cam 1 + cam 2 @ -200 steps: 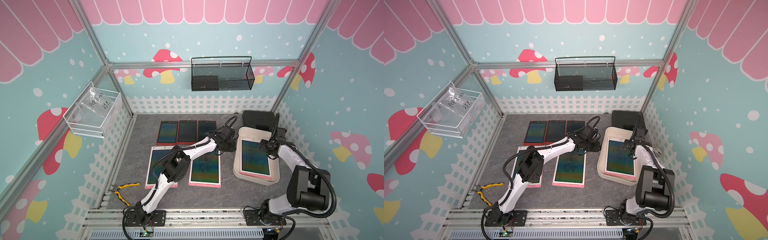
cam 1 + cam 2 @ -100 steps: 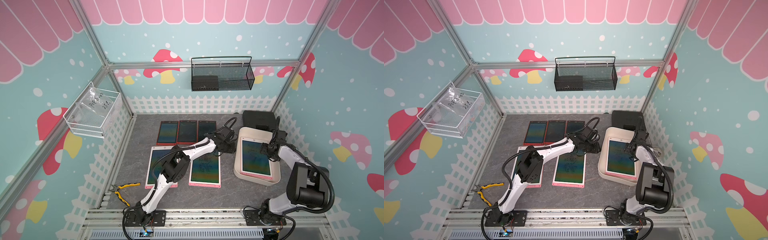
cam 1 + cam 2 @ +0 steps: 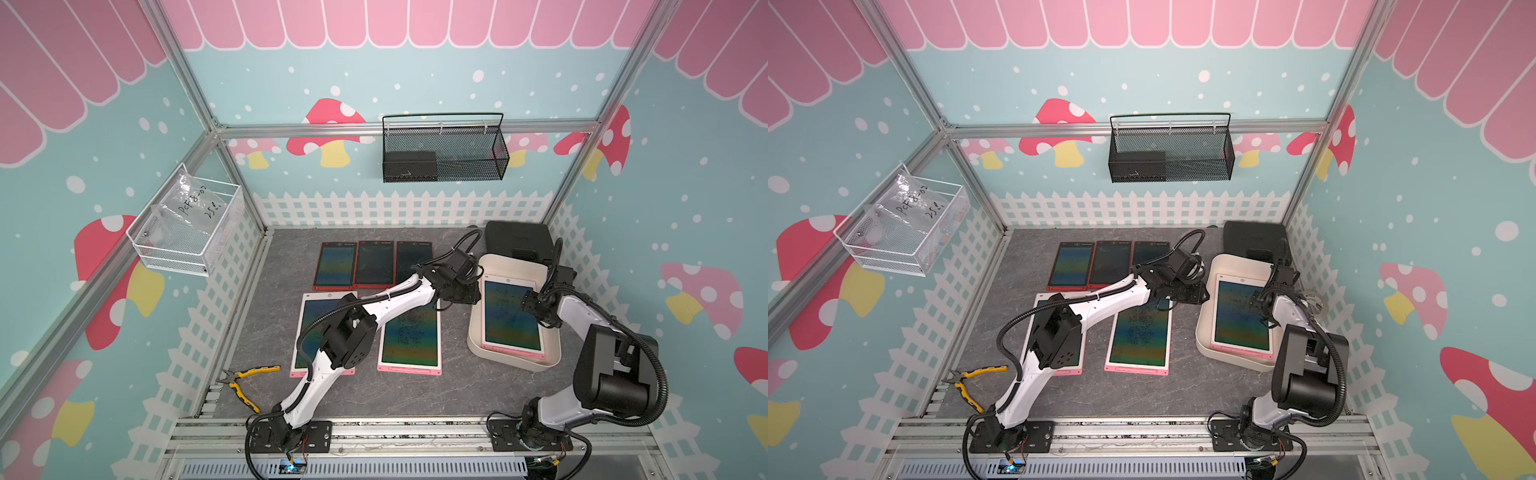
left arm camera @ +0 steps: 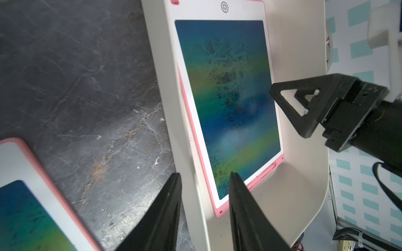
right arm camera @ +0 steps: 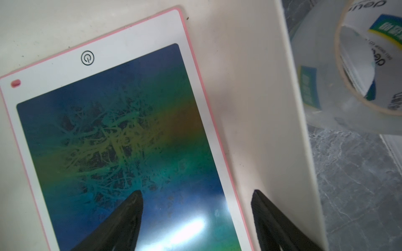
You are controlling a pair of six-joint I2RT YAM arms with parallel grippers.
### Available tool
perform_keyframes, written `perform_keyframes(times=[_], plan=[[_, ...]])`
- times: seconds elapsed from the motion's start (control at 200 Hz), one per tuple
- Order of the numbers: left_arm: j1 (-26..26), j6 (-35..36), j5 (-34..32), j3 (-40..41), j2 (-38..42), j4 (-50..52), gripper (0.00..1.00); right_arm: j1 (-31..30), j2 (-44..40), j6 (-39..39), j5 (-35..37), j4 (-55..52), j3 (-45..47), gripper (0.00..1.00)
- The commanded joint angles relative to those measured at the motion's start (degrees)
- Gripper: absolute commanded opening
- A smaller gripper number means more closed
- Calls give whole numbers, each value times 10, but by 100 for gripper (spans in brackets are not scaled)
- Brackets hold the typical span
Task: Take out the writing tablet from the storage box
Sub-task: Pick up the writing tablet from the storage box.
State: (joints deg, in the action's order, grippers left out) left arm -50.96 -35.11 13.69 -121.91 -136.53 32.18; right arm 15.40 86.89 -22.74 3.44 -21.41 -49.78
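Tablet [image 3: 511, 316] still lies in the box [image 3: 511, 268]
Right pincer [image 5: 196, 193] has slid along its edge, released and astride it; left pincer [image 4: 204, 173] straddles the box wall, grasp unclear.

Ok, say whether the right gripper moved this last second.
Yes, slightly: the right gripper has drifted away from the black case, toward the near wall of the storage box.

Pink-rimmed writing tablet [image 3: 509, 320], cream storage box [image 3: 476, 332]
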Motion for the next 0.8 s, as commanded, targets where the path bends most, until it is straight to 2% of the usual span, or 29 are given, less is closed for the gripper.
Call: perform_keyframes(times=[0.0, 0.23, 0.395, 0.55, 0.716, 0.796], plan=[[-5, 6, -2, -43, -42, 46, 37, 4, -11, 3, 7, 2, 13, 81], [-6, 8, -4, -54, -64, 56, 29, 7, 12, 1, 18, 5, 11, 81], [-5, 13, -7, -55, -76, 70, 21, 15, 11, -5, 66, -2, 5, 82], [5, 11, -1, -43, -83, 76, 14, 18, 28, -5, 73, -9, 1, 82], [19, 9, -6, -18, -81, 75, 13, 18, 24, -5, 72, -9, 4, 82], [24, 16, -13, 0, -68, 66, 16, 18, 22, -4, 69, -7, 2, 82]])
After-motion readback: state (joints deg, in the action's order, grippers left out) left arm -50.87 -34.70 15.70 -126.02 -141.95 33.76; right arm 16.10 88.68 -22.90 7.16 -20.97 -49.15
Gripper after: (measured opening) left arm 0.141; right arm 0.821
